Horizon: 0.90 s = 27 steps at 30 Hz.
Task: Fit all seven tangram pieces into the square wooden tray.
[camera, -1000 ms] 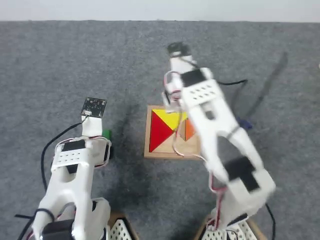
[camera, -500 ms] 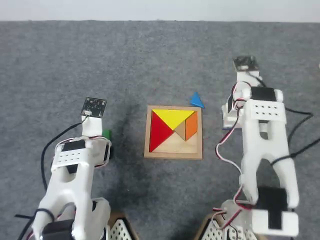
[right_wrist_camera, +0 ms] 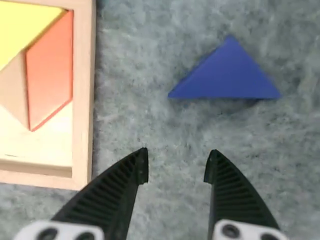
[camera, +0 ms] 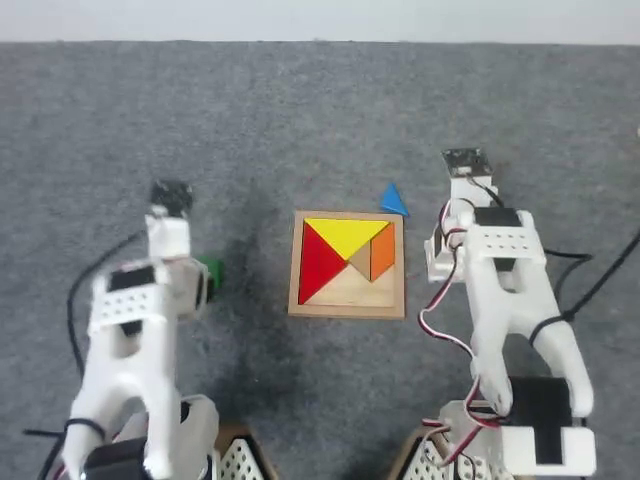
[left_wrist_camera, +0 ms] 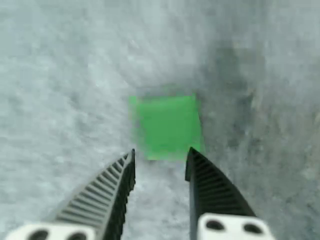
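The job is partly done, by my reading: the tray (camera: pixel 296 262) holds a yellow triangle (camera: pixel 345 236) at 12 o'clock, a red triangle (camera: pixel 320 265) at 9 o'clock and an orange parallelogram (camera: pixel 381 257) at 3 o'clock, while bare wood shows from about 4 to 7 o'clock. Three pieces lie loose on the grey surface (camera: pixel 250 120). The light blue triangle (camera: pixel 394 201) sits just outside the tray's corner at 1 o'clock, a dark blue triangle lies to the right of the tray, and the green square (camera: pixel 210 270) lies well apart at 9 o'clock, beside the left arm. The step in hand looks like a pickup, with each arm lined up on its own loose piece. The left fingers (left_wrist_camera: pixel 117 185) are parted about as wide as the green square and hold nothing. Their tips stand just short of its near edge, and I cannot tell whether they touch it. The right fingers (right_wrist_camera: pixel 127 175) are parted to a similar width and are also empty. They hang over bare surface between the tray's rim and the dark blue triangle, which lies ahead of the tips. The next move probably calls for either arm to advance, straddle its piece across flat edges and close, since such thin pieces could slide away.
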### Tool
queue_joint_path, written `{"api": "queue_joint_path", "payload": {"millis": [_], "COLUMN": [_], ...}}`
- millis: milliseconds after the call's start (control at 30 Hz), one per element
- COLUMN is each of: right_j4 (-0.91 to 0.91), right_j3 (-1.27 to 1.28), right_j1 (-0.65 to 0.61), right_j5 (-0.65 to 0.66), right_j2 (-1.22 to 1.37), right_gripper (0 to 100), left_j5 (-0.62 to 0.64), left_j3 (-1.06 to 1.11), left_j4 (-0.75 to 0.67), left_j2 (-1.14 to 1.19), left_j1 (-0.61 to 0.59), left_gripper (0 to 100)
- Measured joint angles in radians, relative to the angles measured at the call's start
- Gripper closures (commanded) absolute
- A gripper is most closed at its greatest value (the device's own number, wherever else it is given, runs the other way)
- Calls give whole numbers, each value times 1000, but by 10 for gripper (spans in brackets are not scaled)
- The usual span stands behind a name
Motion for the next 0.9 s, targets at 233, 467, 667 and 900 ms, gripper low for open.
{"api": "queue_joint_path", "payload": {"millis": [233, 467, 667, 900], "right_j4": [-18, -21, -28, -104], "right_j3": [28, 61, 135, 295], "right_j1": [0, -11, 98, 147], "right_j5": [-2, -2, 74, 135], "right_j2": [-9, -17, -106, -229], "right_gripper": [797, 797, 797, 795], "left_j5": [9, 63, 63, 68], "left_j3": [-483, -654, -654, -637], "left_j4": [319, 377, 379, 385], "left_j2": [199, 468, 611, 623], "left_j1": [-6, -6, -6, 25], "left_gripper": [778, 776, 775, 775]}}
